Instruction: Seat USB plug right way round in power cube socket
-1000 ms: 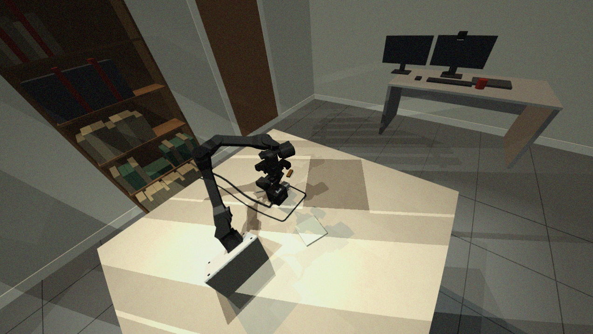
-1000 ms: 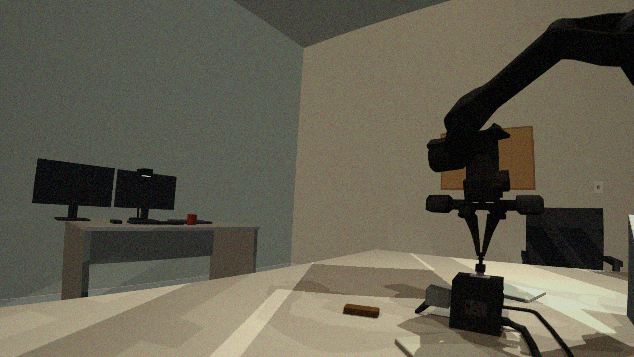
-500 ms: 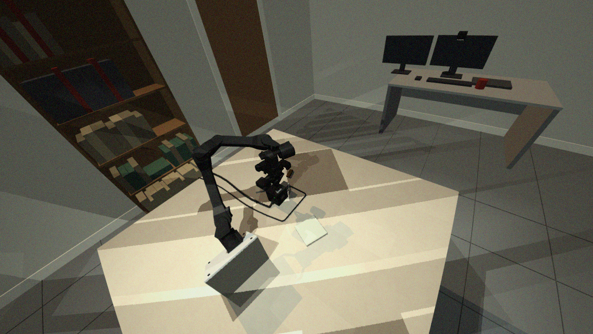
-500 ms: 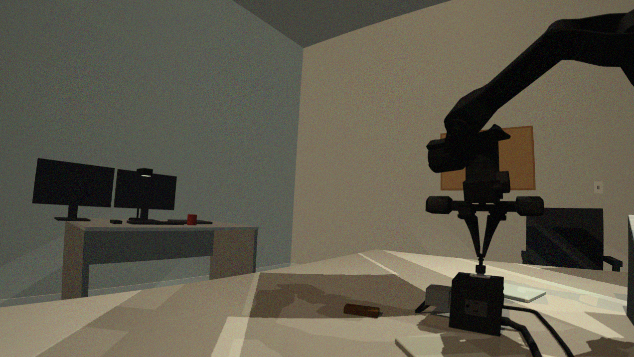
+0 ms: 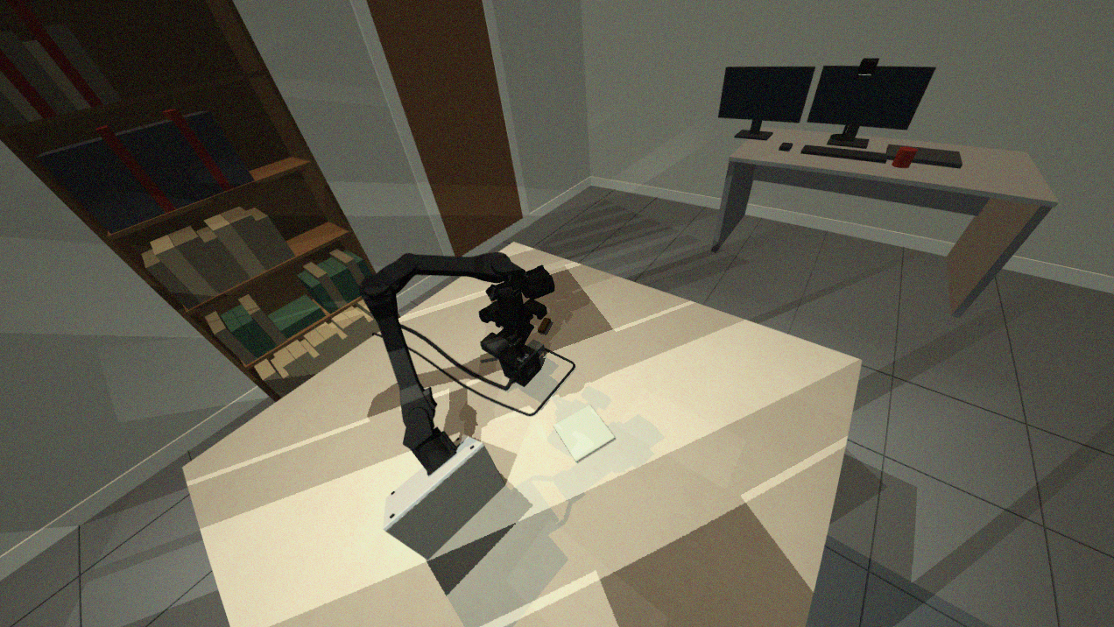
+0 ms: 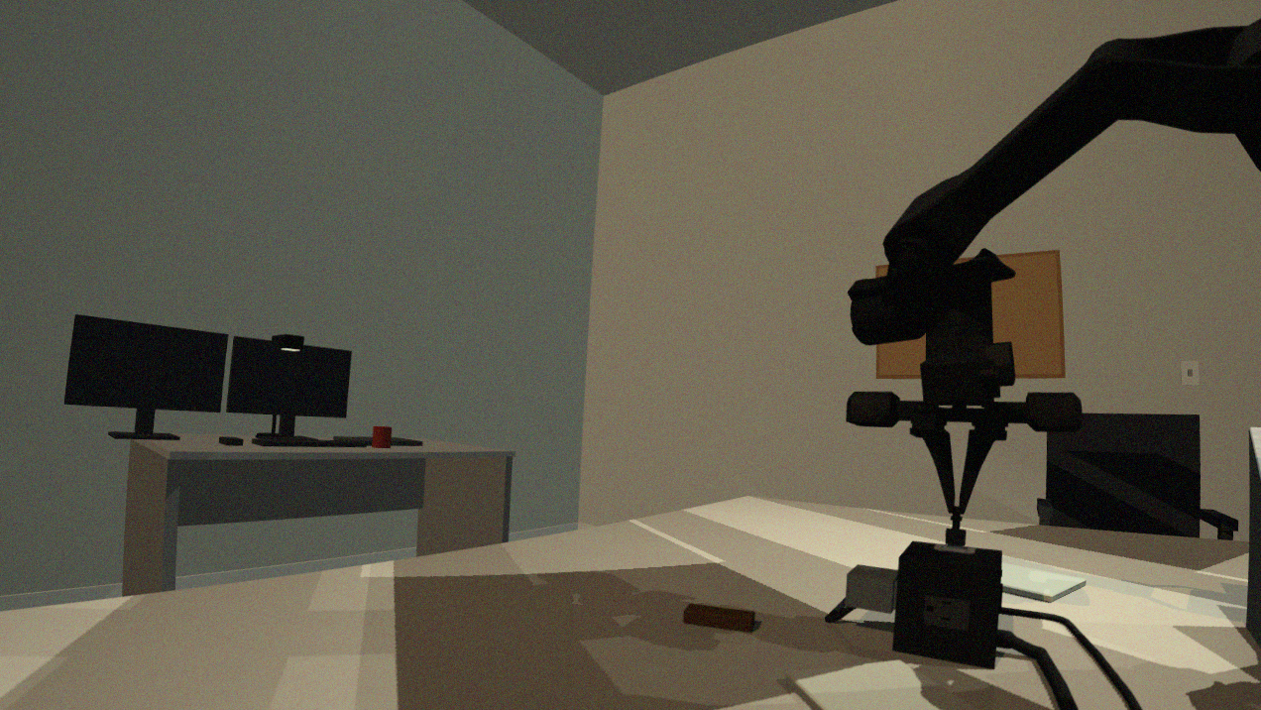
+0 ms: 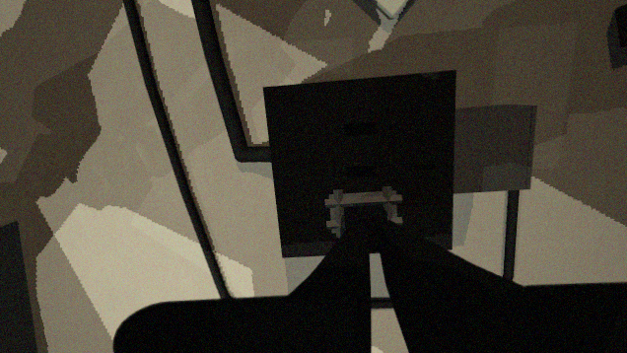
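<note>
The black power cube (image 5: 524,366) (image 6: 946,604) (image 7: 306,123) stands upright on the table (image 5: 701,405). The metal-edged socket (image 7: 365,198) is in its top, near the edge on the gripper's side in the wrist view. My gripper (image 6: 956,512) (image 7: 371,234) points straight down and is shut on the small black USB plug (image 6: 956,534). The plug stands upright over the socket, its body low against the cube's top. No bare metal shows clearly between them in the exterior view. The fingers hide most of the plug in the wrist view, so its exact depth and which way round it is cannot be told.
A grey adapter (image 6: 870,589) (image 7: 493,148) sticks out of the cube's side. Black cables (image 6: 1072,624) (image 7: 214,64) run from the opposite side and loop across the table. A brown block (image 5: 545,325) (image 6: 719,618) and a pale flat square (image 5: 583,432) (image 6: 1045,583) lie nearby.
</note>
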Robot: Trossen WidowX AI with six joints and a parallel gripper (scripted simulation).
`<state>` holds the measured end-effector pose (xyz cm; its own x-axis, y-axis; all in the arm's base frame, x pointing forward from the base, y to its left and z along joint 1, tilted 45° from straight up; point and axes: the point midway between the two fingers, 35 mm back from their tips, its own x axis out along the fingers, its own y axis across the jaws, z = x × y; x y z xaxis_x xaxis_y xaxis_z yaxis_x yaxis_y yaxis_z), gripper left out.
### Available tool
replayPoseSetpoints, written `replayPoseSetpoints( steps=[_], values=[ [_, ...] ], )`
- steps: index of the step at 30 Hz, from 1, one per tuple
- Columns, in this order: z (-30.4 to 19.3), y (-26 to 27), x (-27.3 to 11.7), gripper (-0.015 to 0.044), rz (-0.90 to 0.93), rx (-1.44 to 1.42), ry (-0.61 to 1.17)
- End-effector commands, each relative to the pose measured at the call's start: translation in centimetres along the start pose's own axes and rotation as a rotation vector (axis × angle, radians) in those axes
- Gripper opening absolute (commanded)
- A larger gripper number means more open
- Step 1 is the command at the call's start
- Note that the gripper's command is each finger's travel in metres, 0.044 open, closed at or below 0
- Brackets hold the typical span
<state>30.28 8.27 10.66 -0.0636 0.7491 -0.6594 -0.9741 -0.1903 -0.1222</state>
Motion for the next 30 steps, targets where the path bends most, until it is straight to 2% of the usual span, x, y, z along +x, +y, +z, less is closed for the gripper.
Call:
replayPoseSetpoints(
  steps=[1, 30],
  values=[
    [0.04, -0.03, 0.05, 0.0000, -0.002, 0.002, -0.002],
    [0.02, -0.04, 0.40, 0.0000, -0.003, 0.002, -0.002]
  ],
)
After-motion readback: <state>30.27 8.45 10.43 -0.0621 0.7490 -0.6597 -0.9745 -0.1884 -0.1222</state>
